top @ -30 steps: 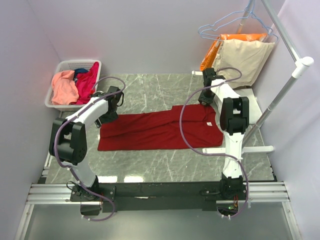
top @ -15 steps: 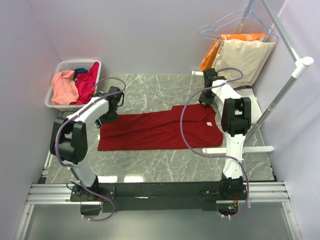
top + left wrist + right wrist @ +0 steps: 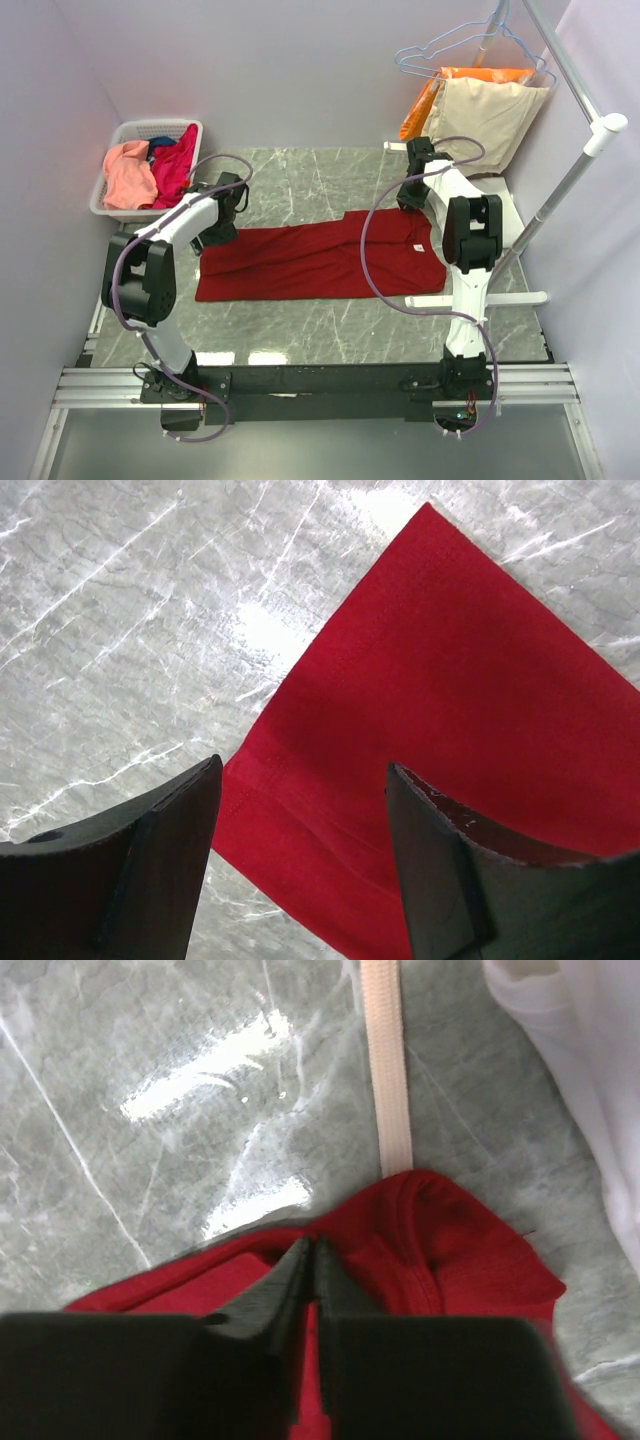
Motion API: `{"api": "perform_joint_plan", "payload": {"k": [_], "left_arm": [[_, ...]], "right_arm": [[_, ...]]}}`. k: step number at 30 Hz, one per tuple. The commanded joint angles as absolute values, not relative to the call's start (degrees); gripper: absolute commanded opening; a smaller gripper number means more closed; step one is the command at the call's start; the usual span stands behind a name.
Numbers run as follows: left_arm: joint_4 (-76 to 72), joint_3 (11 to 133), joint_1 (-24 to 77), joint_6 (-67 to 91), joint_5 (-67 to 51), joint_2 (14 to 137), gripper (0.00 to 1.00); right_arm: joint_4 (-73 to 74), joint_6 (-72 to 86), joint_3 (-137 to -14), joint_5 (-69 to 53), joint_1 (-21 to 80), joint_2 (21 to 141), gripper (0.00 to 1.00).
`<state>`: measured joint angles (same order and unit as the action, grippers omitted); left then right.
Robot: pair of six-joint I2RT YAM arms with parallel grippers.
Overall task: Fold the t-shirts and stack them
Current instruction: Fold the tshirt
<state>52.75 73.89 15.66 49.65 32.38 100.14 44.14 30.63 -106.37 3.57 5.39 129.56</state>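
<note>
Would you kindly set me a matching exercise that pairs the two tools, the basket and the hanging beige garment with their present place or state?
Things:
1. left tool
2. right tool
3. white basket
4. beige garment

Places or states:
A. hanging from the clothes rail, far right
B. shut on the dark red t-shirt near its collar
C. open above a corner of that shirt
D. far left, holding a pink shirt and a magenta shirt

Pairs: 1-C, 2-B, 3-D, 4-A

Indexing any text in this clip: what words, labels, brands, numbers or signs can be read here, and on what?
None readable. A small pale mark near the collar of the dark red t-shirt, top view, is too small to read; the wrist views show no writing.
</note>
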Motion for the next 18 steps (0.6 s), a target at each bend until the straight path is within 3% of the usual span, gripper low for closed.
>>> {"api": "perform_joint_plan", "payload": {"k": [1, 11, 18], "left_arm": [[52.38, 76.03, 15.73, 48.6, 32.61, 100.28, 0.72], [52.3, 77.17, 15.73, 48.52, 32.78, 101.42, 0.72], [51.59, 78.22, 15.73, 47.9, 32.96, 103.01, 0.71]], "right_arm": [[43.68, 30.94, -106.87, 2.2, 5.71, 127.97, 0.0], [43.85, 31.55, -102.57, 4.4, 5.89, 117.7, 0.0], [44.56, 31.38, -92.21, 3.26, 5.98, 105.66, 0.0]]}}
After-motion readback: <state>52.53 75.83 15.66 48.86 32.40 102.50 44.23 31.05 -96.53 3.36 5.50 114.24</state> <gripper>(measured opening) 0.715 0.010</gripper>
